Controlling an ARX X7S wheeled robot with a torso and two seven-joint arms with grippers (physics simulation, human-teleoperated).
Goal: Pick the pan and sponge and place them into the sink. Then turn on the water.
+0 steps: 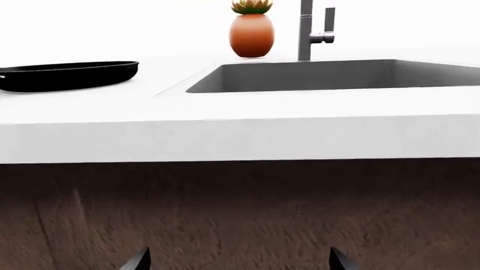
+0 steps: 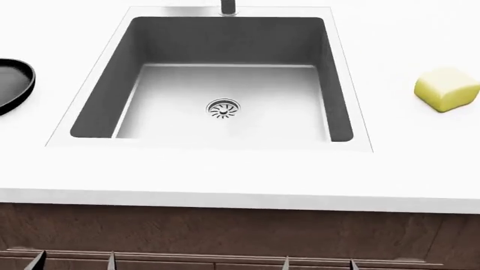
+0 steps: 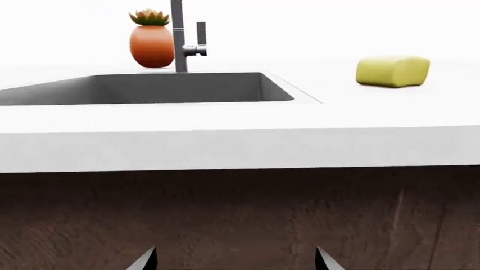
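The black pan [image 2: 13, 84] lies on the white counter left of the sink [image 2: 105, 95], cut off by the head view's edge; the left wrist view shows the pan [image 1: 67, 75] side-on. The pale yellow sponge [image 2: 448, 88] sits on the counter right of the sink and also shows in the right wrist view [image 3: 392, 71]. The sink holds nothing. No water runs from the faucet [image 1: 305, 31]. My left gripper [image 1: 238, 261] and right gripper [image 3: 235, 261] are both open and empty, low in front of the cabinet, below the counter's edge.
An orange round vase [image 1: 251, 35] with a green succulent stands behind the sink beside the faucet [image 3: 179, 34]. The counter's front edge overhangs a brown cabinet front [image 2: 225, 230]. A round slotted drain [image 2: 223, 109] sits in the sink's floor.
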